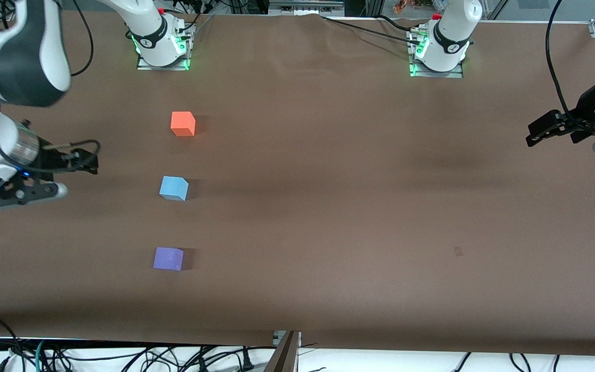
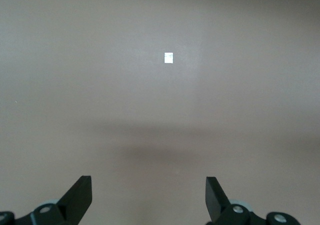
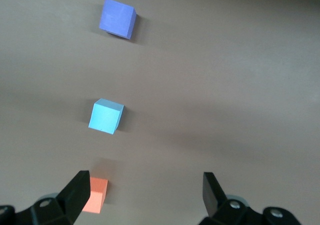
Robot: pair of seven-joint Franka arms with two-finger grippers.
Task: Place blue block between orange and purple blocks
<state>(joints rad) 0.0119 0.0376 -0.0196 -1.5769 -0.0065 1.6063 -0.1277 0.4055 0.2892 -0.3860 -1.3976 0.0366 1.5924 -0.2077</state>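
Already we find the blue block (image 1: 174,188) lying on the counter (image 1: 359,217) between the orange block (image 1: 183,124) and the purple block (image 1: 168,258), the three well apart in a line toward the right arm's end of the counter: orange farthest from the front camera, purple nearest. We judge that spacing as the finished arrangement, since blue sits roughly midway with nothing touching it

Our right end effector (image 3: 145,195) hangs over the counter's edge beside the row, fingers spread wide and holding nothing; its wrist view looks across all three cubes, which suggests it stands off to leave them undisturbed. Our left end effector (image 2: 149,197) waits over the bare counter at the left arm's end, also wide open and empty, with only a small pale mark (image 2: 168,57) below it, well clear of the blocks
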